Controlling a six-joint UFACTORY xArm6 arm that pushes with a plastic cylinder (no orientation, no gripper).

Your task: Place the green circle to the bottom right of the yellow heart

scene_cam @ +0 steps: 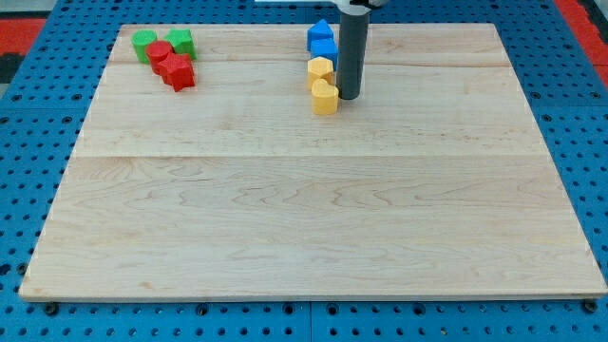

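Nearest the lens, the yellow heart [326, 97] sits just left of my tip [349, 98], a bare rod grasping nothing. Approach step, I judge: next I must cross far left to the green circle [144, 41]. Counted: two green, two red, two blue, two yellow blocks.

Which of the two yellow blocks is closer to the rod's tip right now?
The lower yellow block, the one nearer the view's bottom. My tip sits just to its right, almost touching, while the other yellow block lies farther up beside the rod's shaft.
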